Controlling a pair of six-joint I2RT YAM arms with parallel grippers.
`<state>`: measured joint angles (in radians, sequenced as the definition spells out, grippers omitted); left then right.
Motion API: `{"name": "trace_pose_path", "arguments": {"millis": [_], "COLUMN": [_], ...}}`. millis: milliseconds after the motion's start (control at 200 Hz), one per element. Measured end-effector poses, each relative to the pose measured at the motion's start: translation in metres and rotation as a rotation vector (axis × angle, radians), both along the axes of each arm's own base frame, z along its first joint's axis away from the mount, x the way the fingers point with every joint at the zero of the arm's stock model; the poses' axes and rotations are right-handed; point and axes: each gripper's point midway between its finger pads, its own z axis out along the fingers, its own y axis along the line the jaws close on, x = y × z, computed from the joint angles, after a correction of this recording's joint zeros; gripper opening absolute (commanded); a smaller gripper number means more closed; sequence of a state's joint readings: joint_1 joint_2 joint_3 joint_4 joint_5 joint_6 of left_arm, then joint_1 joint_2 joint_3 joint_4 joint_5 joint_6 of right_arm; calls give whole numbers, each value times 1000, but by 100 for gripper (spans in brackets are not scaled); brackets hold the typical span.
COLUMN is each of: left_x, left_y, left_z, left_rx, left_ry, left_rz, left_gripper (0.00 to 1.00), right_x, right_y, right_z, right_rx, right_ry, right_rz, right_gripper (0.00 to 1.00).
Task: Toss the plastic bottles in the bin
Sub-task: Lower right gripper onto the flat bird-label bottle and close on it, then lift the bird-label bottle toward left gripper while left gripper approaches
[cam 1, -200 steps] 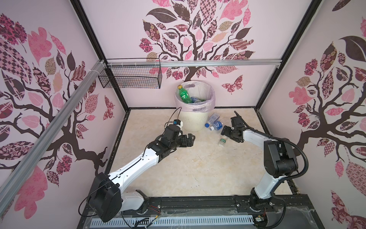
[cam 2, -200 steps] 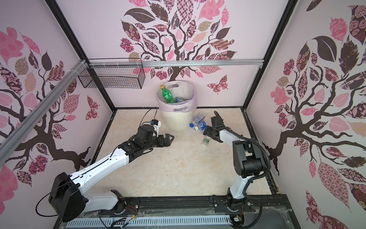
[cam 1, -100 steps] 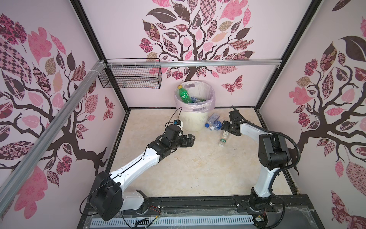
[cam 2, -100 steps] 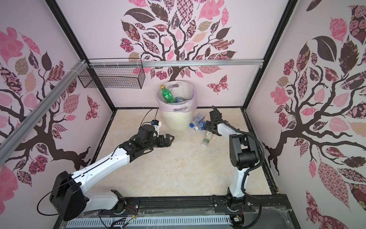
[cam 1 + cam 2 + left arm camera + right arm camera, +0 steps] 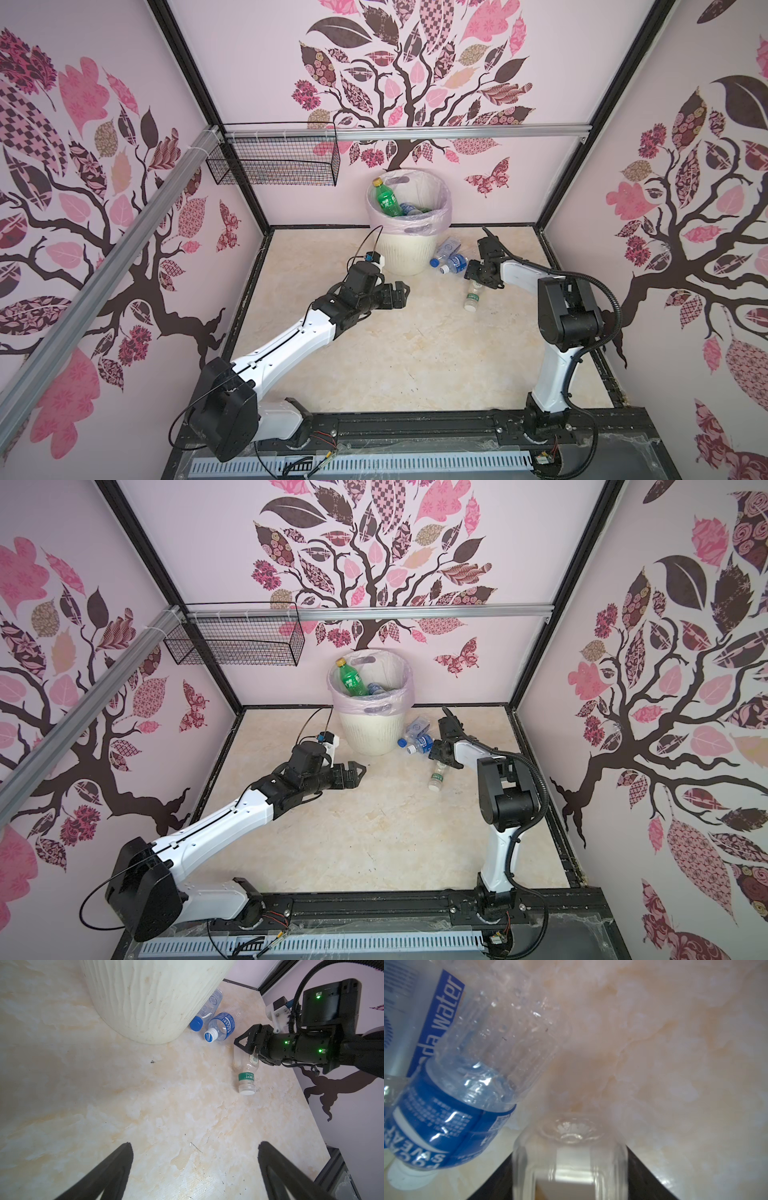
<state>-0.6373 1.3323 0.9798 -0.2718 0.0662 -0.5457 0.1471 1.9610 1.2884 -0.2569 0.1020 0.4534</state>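
Note:
The cream ribbed bin stands at the back wall, pink bag over its rim; a green bottle leans inside. Two blue-labelled bottles lie against its right foot. A clear bottle with a green label and white cap lies on the floor. My right gripper is closing on its base end. My left gripper hangs open and empty over the floor left of the bottles.
A black wire basket hangs from the aluminium rail on the back wall, left of the bin. Patterned walls close in the left, back and right. The black arm rail runs along the front edge.
My right gripper has swung left and down onto the clear green-labelled bottle, and its jaws have narrowed around the base. The left arm has barely moved.

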Motion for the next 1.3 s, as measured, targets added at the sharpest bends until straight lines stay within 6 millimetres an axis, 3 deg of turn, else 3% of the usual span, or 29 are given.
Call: {"name": "trace_pose_path", "arguments": {"millis": [240, 565, 715, 955, 1120, 1300], "left_x": [-7, -22, -28, -35, -35, -35], "left_y": [2, 8, 7, -3, -25, -52], "left_z": [-5, -10, -15, -14, -8, 7], "left_rx": [2, 3, 0, -56, -111, -188], "left_ry": [27, 61, 98, 158, 207, 228], "left_rz": [-12, -20, -35, -63, -114, -179], "left_gripper": [97, 97, 97, 97, 97, 97], "right_x": [-8, -42, -51, -58, -69, -80], "right_y": [1, 5, 12, 40, 74, 105], "right_z": [-6, -1, 22, 74, 104, 122], "right_rx": [9, 51, 108, 210, 280, 368], "right_ry": [2, 34, -6, -108, -158, -176], "right_rz": [11, 35, 46, 97, 164, 213], "right_gripper": [61, 58, 57, 56, 56, 55]}}
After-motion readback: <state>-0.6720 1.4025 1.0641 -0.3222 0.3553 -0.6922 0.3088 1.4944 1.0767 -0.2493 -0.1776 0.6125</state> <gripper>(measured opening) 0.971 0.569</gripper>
